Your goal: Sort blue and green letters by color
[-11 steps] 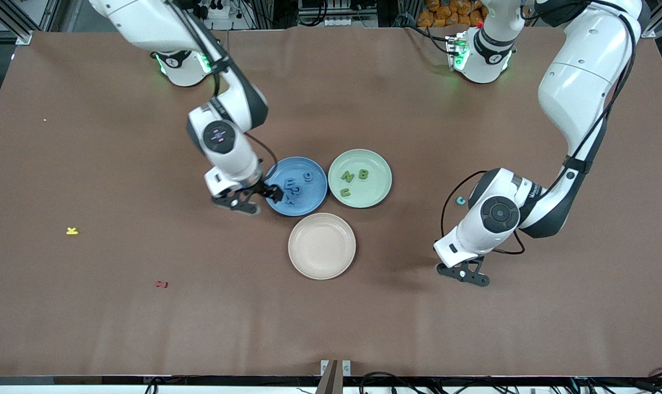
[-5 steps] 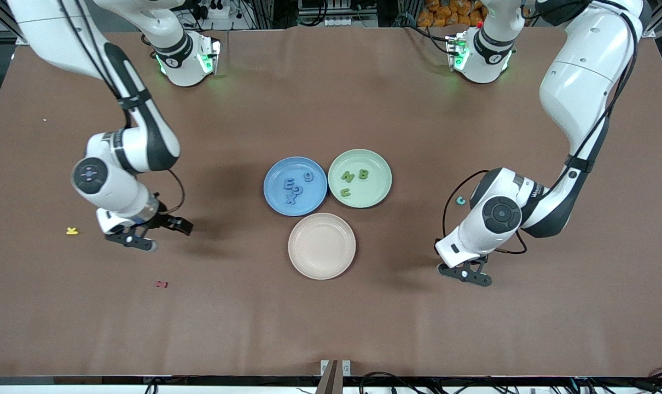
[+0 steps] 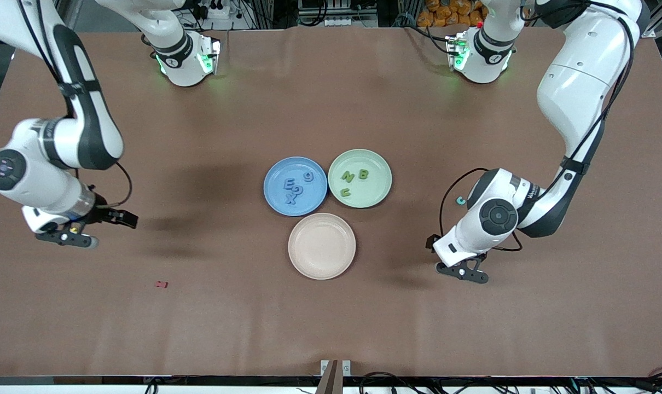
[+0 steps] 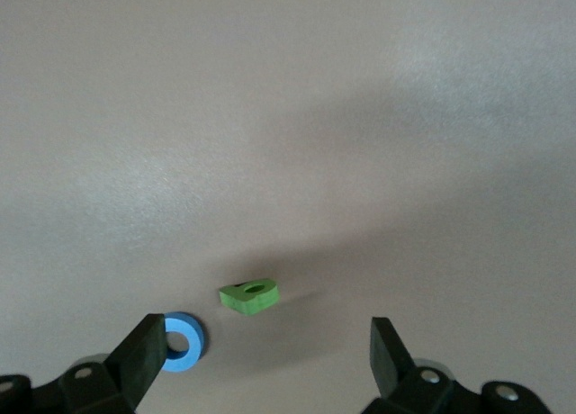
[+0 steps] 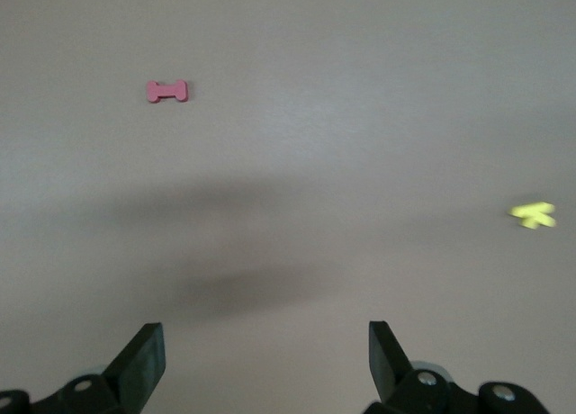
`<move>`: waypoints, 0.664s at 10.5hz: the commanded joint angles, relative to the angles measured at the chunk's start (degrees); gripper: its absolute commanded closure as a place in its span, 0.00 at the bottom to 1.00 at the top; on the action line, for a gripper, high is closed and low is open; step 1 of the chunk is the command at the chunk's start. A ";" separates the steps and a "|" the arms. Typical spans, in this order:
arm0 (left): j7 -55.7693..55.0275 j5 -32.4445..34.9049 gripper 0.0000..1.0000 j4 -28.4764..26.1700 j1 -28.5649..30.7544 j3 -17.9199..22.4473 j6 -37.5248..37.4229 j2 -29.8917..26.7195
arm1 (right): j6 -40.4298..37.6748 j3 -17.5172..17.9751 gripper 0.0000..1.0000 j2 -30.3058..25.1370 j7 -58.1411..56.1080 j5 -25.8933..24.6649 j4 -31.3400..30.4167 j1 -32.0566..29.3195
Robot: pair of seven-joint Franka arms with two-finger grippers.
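Four medium-blue foam letters [image 3: 297, 189] sit in your round blue plate [image 3: 273, 200] and three leaf-green foam letters [image 3: 348, 177] in the pale green plate [image 3: 383, 169] touching it, with the beige plate [image 3: 321, 245] nearer the camera. Your left gripper [image 3: 462, 272] hangs low over the table toward the left arm's end, jaws spread wide, above a tilted green foam piece [image 4: 249, 294] and a blue foam ring [image 4: 184, 341] near each other. Your right gripper [image 3: 68, 235] hovers toward the right arm's end, fingers [image 5: 144, 351] parted, a yellow foam letter [image 5: 534, 215] on the table below it and a small dark red letter [image 3: 161, 284] nearer the camera
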 commanded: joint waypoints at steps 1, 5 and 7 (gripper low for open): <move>-1.12 -1.31 0.00 -0.32 0.10 0.19 -0.46 0.33 | -21.92 0.13 0.00 -5.28 0.08 -1.24 9.84 1.59; -0.68 -1.22 0.03 -0.06 -0.25 0.27 -0.11 1.65 | -41.77 0.21 0.00 -6.50 0.61 -0.90 26.04 5.21; -0.24 -0.69 0.06 0.29 -0.42 0.36 -0.03 2.44 | -42.59 0.13 0.00 -8.08 0.52 -0.89 29.14 5.38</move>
